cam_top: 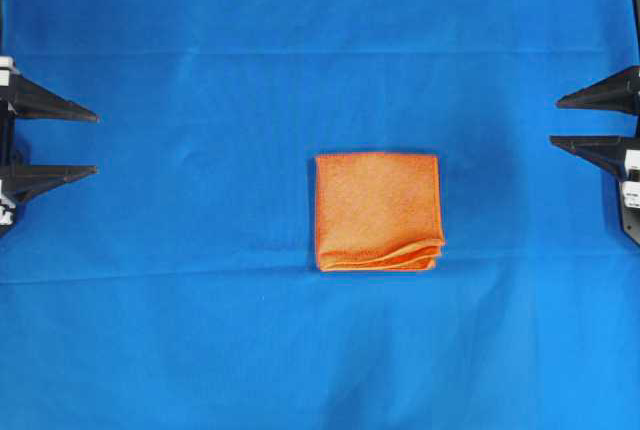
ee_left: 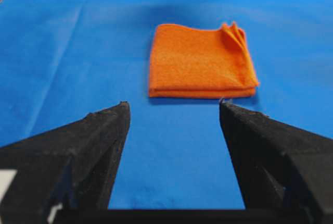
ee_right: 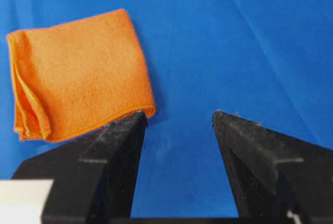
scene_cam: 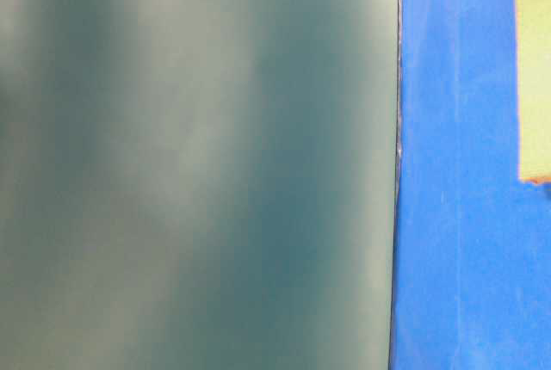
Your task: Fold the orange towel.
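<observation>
At 9 o'clock on the blue cloth (cam_top: 200, 350), left gripper (cam_top: 95, 142) sits parked, jaws wide apart, empty. Just right of centre lies the orange towel (cam_top: 378, 212), already a compact square, layered edges toward 6 o'clock. At 3 o'clock, right gripper (cam_top: 555, 120) gapes, empty. Judgement: fold looks complete; any tidy-up should press loose layers flat without dragging.

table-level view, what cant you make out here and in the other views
- Table-level view: a blurred grey-green surface fills most of the frame; the orange towel is cut off by the right edge.
- Overhead view: left claw and right claw arms are cut off by the edges.
- Towel's layer count: too small.
</observation>
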